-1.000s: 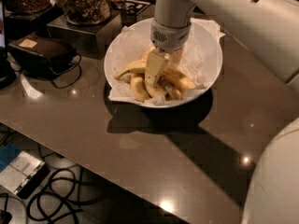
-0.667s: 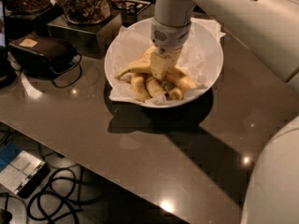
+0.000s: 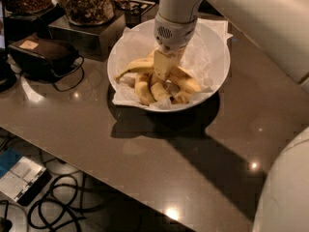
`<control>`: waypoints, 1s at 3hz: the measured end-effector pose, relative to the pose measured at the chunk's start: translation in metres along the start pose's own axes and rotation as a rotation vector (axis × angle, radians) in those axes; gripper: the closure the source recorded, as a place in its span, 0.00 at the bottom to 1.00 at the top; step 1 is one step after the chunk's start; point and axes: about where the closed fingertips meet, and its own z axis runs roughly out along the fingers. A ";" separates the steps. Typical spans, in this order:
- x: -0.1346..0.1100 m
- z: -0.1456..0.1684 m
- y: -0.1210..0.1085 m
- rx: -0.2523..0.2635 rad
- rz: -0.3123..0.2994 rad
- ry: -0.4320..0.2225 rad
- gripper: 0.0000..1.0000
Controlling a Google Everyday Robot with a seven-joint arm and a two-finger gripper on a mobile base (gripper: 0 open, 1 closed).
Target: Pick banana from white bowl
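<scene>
The white bowl (image 3: 218, 62) sits on the dark table, lined with crumpled white paper and holding several yellow bananas. The banana (image 3: 134, 66), long, slim and curved, lies at the left of the pile with its thin end pointing left. My gripper (image 3: 162, 69) reaches straight down from the white arm into the middle of the pile. It touches the bananas right beside the long banana's right end. The gripper hides part of the pile.
Glass jars of dark snacks (image 3: 88, 3) stand on a metal stand at the back left. A black case (image 3: 44, 57) with a cable lies left of the bowl. Cables and a device (image 3: 21, 178) lie on the floor below the table's front edge.
My gripper has shifted only slightly within the banana pile. The bowl and bananas stay about where they were.
</scene>
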 end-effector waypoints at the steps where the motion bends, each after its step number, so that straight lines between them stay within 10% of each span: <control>1: -0.006 -0.038 0.017 0.003 -0.079 -0.042 1.00; 3: -0.026 -0.113 0.075 0.046 -0.310 -0.150 1.00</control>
